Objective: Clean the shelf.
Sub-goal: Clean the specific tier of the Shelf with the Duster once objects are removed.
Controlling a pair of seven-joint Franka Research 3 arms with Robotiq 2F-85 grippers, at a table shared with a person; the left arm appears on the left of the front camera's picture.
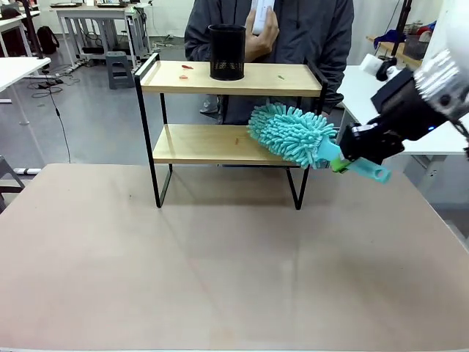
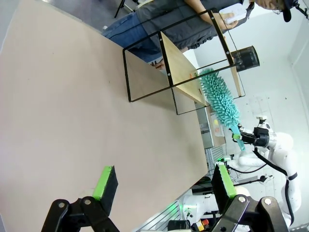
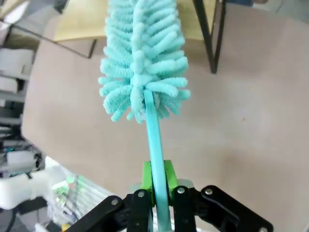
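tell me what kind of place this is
Most likely a robotics lab or workshop: white work tables and loose cables on a grey floor behind, and the right gripper holding a teal duster at a small shelf.

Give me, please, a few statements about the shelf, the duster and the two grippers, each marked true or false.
1. The right gripper is shut on the handle of the teal duster. True.
2. The black mesh cup stands on the lower board of the shelf. False: it stands on the top board.
3. The left gripper is open and holds nothing. True.
4. The duster's head is up at the top board. False: it is at the right end of the lower board.
5. Small scraps lie on the top board. True.
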